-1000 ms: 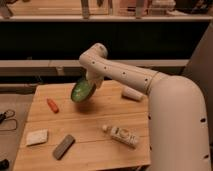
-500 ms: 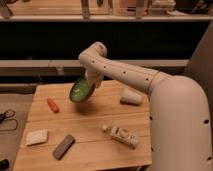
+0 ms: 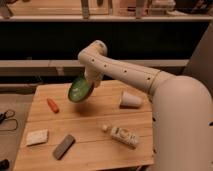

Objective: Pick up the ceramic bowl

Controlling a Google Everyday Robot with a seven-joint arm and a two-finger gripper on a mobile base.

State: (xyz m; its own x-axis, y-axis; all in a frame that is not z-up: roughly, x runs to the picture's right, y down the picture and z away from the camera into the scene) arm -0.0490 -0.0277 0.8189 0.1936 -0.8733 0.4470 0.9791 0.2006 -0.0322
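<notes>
The ceramic bowl [image 3: 80,90] is green and glossy. It hangs tilted in the air above the left middle of the wooden table [image 3: 95,120], its paler inside facing the camera. My gripper [image 3: 89,82] is at the bowl's upper right rim and is shut on it. The white arm reaches in from the right. The small white cup [image 3: 130,99] lies on its side on the table to the right of the bowl.
On the table lie an orange carrot-like item [image 3: 52,105] at the left, a white sponge [image 3: 37,137] and a dark grey bar [image 3: 64,146] at the front left, and a white bottle [image 3: 121,134] on its side at the front right. Dark shelving stands behind.
The bowl and gripper have risen slightly and stayed above the table's left middle. The white cup has rolled a little towards the front. Nothing else has moved.
</notes>
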